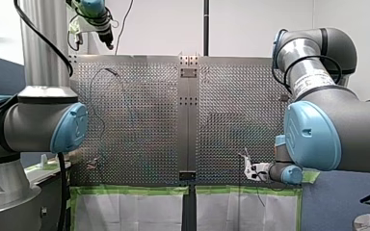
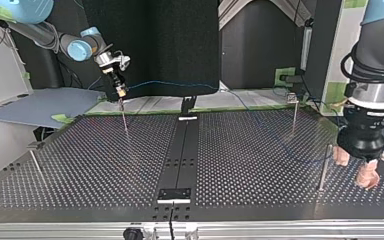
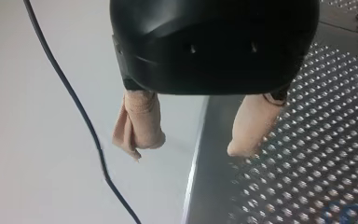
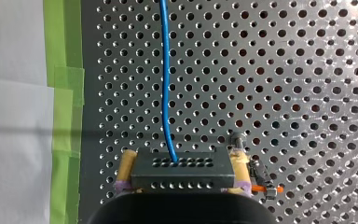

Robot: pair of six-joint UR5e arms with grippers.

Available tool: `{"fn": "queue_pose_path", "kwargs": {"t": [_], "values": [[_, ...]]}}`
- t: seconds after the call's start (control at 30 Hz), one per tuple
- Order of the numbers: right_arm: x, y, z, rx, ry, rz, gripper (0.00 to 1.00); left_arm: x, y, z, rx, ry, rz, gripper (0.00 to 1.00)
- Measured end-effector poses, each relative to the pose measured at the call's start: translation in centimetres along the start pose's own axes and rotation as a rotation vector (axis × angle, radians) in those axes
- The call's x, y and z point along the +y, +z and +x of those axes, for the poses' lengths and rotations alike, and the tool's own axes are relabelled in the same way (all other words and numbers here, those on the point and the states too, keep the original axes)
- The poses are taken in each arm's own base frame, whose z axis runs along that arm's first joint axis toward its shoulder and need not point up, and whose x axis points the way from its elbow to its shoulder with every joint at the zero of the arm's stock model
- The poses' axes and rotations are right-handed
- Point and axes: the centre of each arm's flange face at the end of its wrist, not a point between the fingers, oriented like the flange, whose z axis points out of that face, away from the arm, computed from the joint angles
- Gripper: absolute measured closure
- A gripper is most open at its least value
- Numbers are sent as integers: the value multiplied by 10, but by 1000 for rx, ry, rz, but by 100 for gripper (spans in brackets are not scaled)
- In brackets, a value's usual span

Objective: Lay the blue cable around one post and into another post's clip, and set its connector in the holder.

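By thin post (image 2: 125,120), right tool (image 4: 182,161) clamps connector (image 4: 182,176) (blue cable (image 4: 165,70) ahead); left tool (image 3: 191,147) apart.

My left gripper (image 3: 191,147) comes down from its black housing with its two beige padded fingers (image 3: 140,123) standing well apart. One finger hangs over the perforated table (image 3: 317,140), by the smooth strip along its edge, and the other hangs over the pale surface (image 3: 23,140) beside the table. A thin dark cable (image 3: 81,112) runs across that pale surface, beside the gripper and apart from it.
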Motion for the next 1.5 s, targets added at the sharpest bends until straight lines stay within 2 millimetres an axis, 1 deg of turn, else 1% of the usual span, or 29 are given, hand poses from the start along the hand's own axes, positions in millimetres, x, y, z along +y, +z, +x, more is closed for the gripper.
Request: {"fn": "queue_pose_path", "kwargs": {"t": [0.27,0.33,0.4,0.5,0.67,0.9,1.07,1.5], "values": [[-1,0,0,-1,1,1,100,-16,-11,-31,-68,77,39,0],[-1,0,0,-2,1,1,100,-19,-12,-34,-74,92,45,0],[-1,0,0,-2,1,1,100,-21,-10,-32,-61,111,45,0],[-1,0,0,-3,1,1,100,-23,-5,-22,-24,138,34,0],[0,-1,-1,-5,3,-1,100,-27,-3,-10,21,186,18,0],[1,-1,-1,-5,3,-5,100,-25,2,12,71,260,-17,0],[1,-1,-1,-5,3,-6,100,-27,1,16,79,304,-14,0],[1,-1,-1,-5,3,-6,100,-31,-1,17,80,420,-13,0]]}}
